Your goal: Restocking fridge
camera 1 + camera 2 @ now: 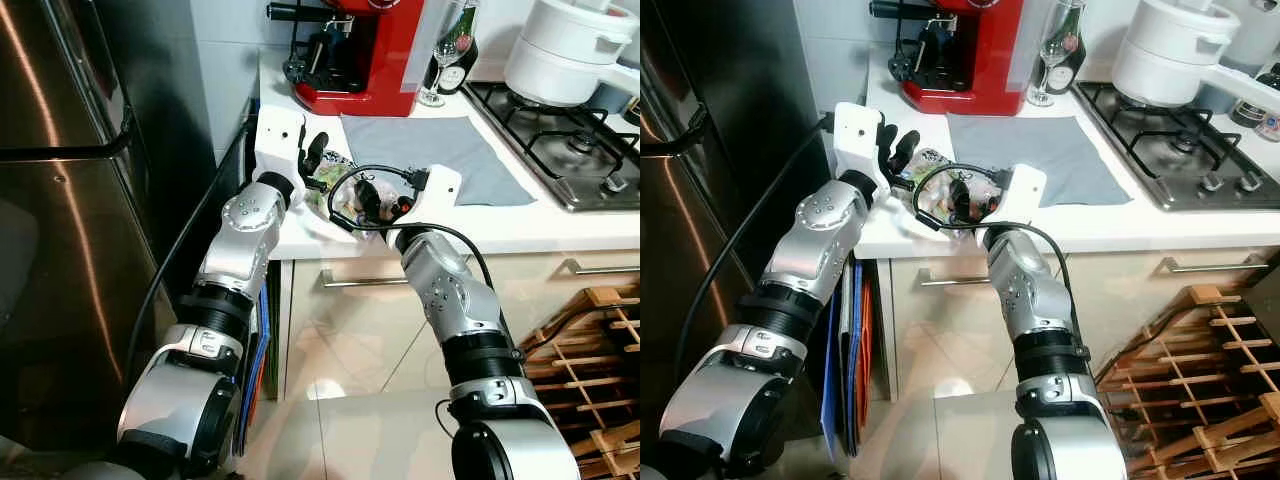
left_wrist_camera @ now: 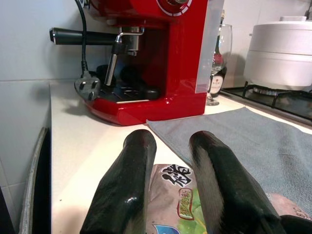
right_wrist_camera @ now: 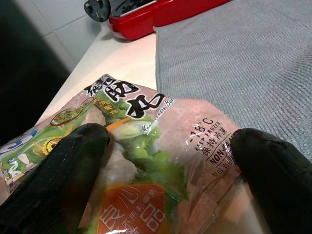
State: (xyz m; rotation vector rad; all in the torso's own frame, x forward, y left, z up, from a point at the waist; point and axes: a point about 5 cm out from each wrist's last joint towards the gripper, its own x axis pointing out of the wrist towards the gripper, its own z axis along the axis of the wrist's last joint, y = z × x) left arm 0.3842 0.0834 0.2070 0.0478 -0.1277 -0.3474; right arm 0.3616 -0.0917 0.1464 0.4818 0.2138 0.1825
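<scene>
A frozen food packet (image 1: 327, 181) with green and orange print lies on the white counter (image 1: 520, 225) near its front left corner. My left gripper (image 1: 312, 150) rests just over the packet's far end, its fingers (image 2: 134, 185) slightly apart with nothing between them. My right gripper (image 3: 170, 141) comes in from the counter's front edge, open wide. Its two fingertips (image 3: 73, 151) sit over the packet's middle and at its right edge and touch the wrapper. A black cable loops over the right wrist (image 1: 440, 185).
A grey cloth (image 1: 430, 150) lies right of the packet. Behind stand a red coffee machine (image 1: 360, 50), a wine glass and bottle (image 1: 450, 50). A hob (image 1: 570, 150) carries a white pot (image 1: 570, 50). The steel fridge (image 1: 60, 200) is left, a wooden rack (image 1: 590, 360) lower right.
</scene>
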